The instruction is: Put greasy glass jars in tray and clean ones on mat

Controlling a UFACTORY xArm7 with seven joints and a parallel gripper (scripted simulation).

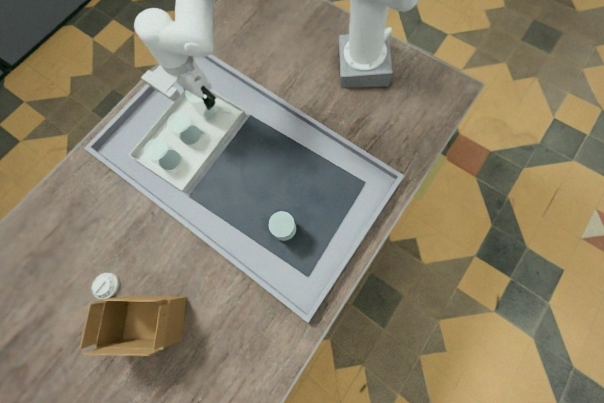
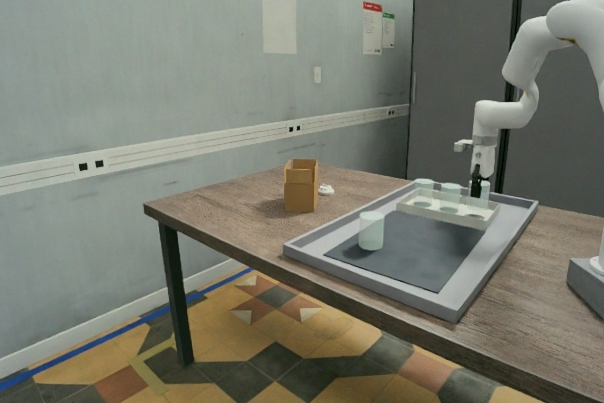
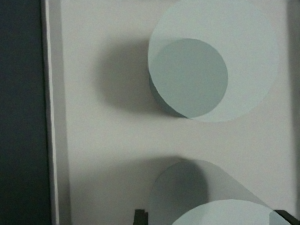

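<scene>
My gripper (image 1: 207, 99) (image 2: 478, 190) (image 3: 215, 217) is shut on a pale glass jar (image 2: 478, 204) (image 3: 225, 215). It holds the jar upright, low over the robot-side end of the cream tray (image 1: 227, 117) (image 2: 440, 216) (image 3: 90, 139); the jar's base seems slightly above the tray floor. A middle jar (image 1: 188, 131) (image 2: 450, 197) (image 3: 215, 64) and a far-end jar (image 1: 165, 155) (image 2: 424, 193) stand in the tray. One more jar (image 1: 282, 225) (image 2: 371, 230) stands upright on the dark drying mat (image 1: 300, 174) (image 2: 425, 259) (image 3: 20, 124), near its end away from the tray. Grease cannot be seen.
A raised grey rim (image 1: 240, 265) (image 2: 380, 286) surrounds the tray and mat. An open cardboard box (image 1: 170, 326) (image 2: 300, 196) and a small white round object (image 1: 105, 285) (image 2: 326, 190) stand outside it on the wooden table (image 1: 50, 229) (image 2: 225, 199).
</scene>
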